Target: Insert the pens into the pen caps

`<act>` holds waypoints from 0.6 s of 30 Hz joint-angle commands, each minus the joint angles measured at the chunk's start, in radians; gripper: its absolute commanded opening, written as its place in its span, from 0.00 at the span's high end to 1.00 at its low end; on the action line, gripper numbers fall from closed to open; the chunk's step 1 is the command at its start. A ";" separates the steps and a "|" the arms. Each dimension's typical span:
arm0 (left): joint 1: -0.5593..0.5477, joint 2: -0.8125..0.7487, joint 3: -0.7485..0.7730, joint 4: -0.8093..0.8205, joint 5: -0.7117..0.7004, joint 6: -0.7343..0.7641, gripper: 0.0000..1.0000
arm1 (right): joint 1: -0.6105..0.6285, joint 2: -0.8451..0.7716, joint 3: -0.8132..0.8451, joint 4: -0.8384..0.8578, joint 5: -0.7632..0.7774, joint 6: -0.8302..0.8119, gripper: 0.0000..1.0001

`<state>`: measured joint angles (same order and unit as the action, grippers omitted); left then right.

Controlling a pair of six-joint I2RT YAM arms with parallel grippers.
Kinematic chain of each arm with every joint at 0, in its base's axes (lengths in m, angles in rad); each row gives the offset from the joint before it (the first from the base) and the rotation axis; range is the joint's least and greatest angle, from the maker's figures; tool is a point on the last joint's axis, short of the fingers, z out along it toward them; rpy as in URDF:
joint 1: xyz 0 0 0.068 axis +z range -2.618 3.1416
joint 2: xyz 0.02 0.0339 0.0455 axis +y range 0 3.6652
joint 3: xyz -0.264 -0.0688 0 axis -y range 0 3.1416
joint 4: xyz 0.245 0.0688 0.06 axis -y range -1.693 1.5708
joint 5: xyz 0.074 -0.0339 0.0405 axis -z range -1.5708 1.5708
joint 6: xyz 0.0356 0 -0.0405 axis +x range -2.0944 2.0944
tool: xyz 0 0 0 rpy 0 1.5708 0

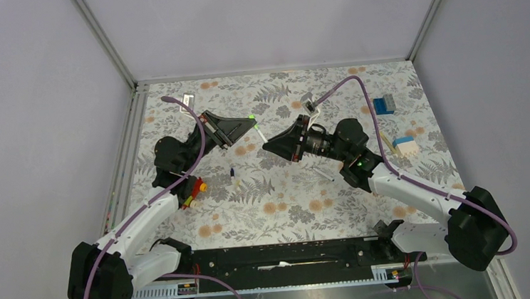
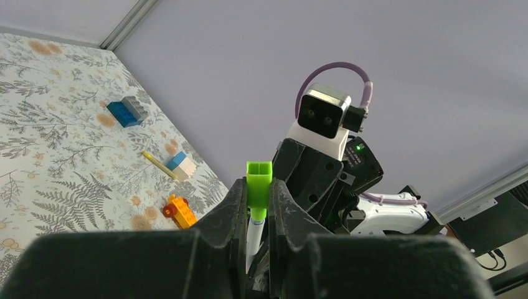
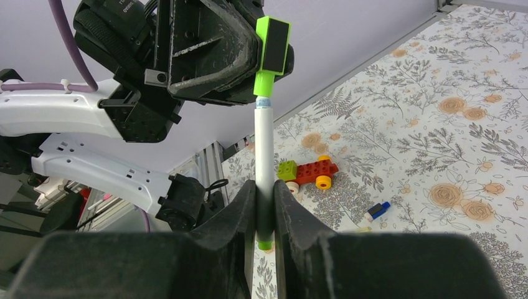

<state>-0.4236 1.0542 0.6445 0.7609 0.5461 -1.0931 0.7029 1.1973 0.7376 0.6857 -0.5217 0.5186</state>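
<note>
Above the mat's middle, my left gripper (image 1: 249, 124) (image 2: 257, 187) is shut on the bright green pen cap (image 2: 259, 182) (image 3: 273, 45) (image 1: 252, 118). My right gripper (image 1: 267, 146) (image 3: 265, 193) faces it, shut on a white pen (image 3: 264, 149) (image 2: 254, 235). The pen's front end meets the cap's narrow neck in one straight line. A dark blue pen cap (image 1: 232, 173) (image 3: 378, 210) lies on the mat under the grippers. A tan pen (image 1: 388, 142) (image 2: 159, 165) lies at the right side.
A red, yellow and green toy brick car (image 1: 194, 193) (image 3: 308, 172) sits beside the left arm. A blue brick (image 1: 385, 104) (image 2: 127, 112) and a blue-and-white brick (image 1: 405, 145) (image 2: 180, 165) lie at the right. An orange toy brick (image 2: 179, 210) shows in the left wrist view.
</note>
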 commanded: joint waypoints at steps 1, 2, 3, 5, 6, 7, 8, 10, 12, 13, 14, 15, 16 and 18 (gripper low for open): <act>0.003 -0.023 -0.006 0.063 0.008 -0.001 1.00 | 0.008 0.007 0.058 0.065 0.036 -0.012 1.00; 0.003 -0.023 -0.006 0.064 0.006 -0.001 1.00 | 0.007 0.008 0.059 0.069 0.039 -0.010 1.00; 0.003 -0.023 -0.006 0.063 0.003 -0.002 1.00 | 0.009 0.011 0.059 0.075 0.043 -0.008 1.00; 0.003 -0.024 -0.006 0.063 -0.001 -0.002 1.00 | 0.009 0.013 0.060 0.083 0.052 -0.004 1.00; 0.003 -0.025 -0.007 0.064 -0.005 -0.002 1.00 | 0.009 0.015 0.060 0.089 0.056 0.000 1.00; 0.003 -0.024 -0.008 0.065 -0.007 -0.002 1.00 | 0.008 0.017 0.061 0.095 0.059 0.003 1.00; 0.003 -0.024 -0.008 0.064 -0.007 -0.002 1.00 | 0.008 0.019 0.063 0.099 0.063 0.005 1.00; 0.003 -0.022 -0.009 0.067 -0.007 -0.004 1.00 | 0.008 0.024 0.065 0.107 0.071 0.012 1.00; 0.005 -0.022 -0.012 0.071 -0.010 -0.007 1.00 | 0.009 0.029 0.069 0.115 0.074 0.018 1.00; 0.003 -0.021 -0.014 0.076 -0.010 -0.009 1.00 | 0.008 0.032 0.072 0.120 0.074 0.021 1.00; 0.003 -0.020 -0.015 0.079 -0.011 -0.011 1.00 | 0.008 0.034 0.075 0.123 0.075 0.023 1.00; 0.003 -0.019 -0.015 0.081 -0.012 -0.013 1.00 | 0.008 0.037 0.077 0.126 0.077 0.024 1.00; 0.003 -0.019 -0.016 0.081 -0.012 -0.014 1.00 | 0.009 0.040 0.078 0.129 0.079 0.026 1.00; 0.003 -0.018 -0.019 0.084 -0.012 -0.017 1.00 | 0.010 0.047 0.083 0.136 0.081 0.029 1.00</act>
<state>-0.4225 1.0538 0.6430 0.7734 0.5228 -1.1007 0.7074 1.2339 0.7582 0.7242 -0.5045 0.5381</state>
